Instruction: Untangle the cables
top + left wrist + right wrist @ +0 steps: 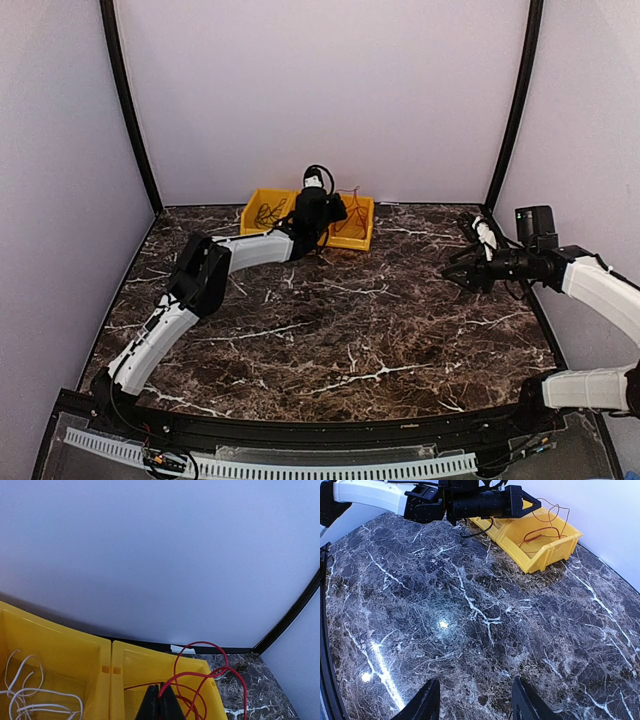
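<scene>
A red cable point(210, 675) loops up out of the right yellow bin point(135, 667). My left gripper point(161, 696) is shut on this cable just above the bin. The same cable point(545, 527) and bin point(545, 550) show in the right wrist view, and the bin point(352, 228) in the top view at the back of the table. A white cable point(25, 695) lies coiled in the left yellow bin point(55, 655). My left gripper point(338, 212) hovers over the right bin. My right gripper point(452, 272) is open and empty above the marble table at the right; its fingers point(427, 702) are about half spread.
The two yellow bins point(268, 210) stand side by side against the back wall. The dark marble table point(340, 320) stretches in front of them. Black frame posts point(130, 110) rise at the back corners. The left arm point(190, 290) crosses the left half of the table.
</scene>
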Controlling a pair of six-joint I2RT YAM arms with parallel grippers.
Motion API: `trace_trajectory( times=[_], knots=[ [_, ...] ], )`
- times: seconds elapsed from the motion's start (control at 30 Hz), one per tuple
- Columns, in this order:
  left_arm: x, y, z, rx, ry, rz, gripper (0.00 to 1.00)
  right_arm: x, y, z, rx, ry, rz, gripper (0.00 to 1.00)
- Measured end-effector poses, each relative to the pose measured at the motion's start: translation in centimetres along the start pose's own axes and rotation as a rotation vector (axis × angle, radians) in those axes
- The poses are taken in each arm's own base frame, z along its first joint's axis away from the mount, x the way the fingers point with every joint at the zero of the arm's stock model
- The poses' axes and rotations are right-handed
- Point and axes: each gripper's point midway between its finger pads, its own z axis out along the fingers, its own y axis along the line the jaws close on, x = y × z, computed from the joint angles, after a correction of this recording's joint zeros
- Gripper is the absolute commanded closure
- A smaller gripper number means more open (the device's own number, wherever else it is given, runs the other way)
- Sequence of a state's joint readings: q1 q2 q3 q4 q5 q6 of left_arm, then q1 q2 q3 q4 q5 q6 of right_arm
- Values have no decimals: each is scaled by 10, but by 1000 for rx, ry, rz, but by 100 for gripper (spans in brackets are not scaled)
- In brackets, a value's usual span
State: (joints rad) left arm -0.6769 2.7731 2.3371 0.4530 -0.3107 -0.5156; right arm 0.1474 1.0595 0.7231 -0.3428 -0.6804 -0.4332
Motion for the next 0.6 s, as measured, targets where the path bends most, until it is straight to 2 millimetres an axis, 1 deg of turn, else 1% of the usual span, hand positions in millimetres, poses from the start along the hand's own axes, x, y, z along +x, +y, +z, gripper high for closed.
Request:
trace_trajectory(
  times=[0.1,0.23,0.33,0.43,0.6],
  knots=[
    [-2,-1,0,2,-2,-17,100,1,0,1,-1,3,-1,49],
    [3,1,-1,-2,12,-18,100,1,-1,1,1,5,-3,49],
    [8,6,-10,-11,38,-11,100,1,-1,1,2,6,-5,49],
    [14,9,-24,-29,77,3,100,1,-1,1,1,6,-7,49],
    [21,5,-30,-36,121,13,99,2,-1,1,1,6,-10,49]
  ],
)
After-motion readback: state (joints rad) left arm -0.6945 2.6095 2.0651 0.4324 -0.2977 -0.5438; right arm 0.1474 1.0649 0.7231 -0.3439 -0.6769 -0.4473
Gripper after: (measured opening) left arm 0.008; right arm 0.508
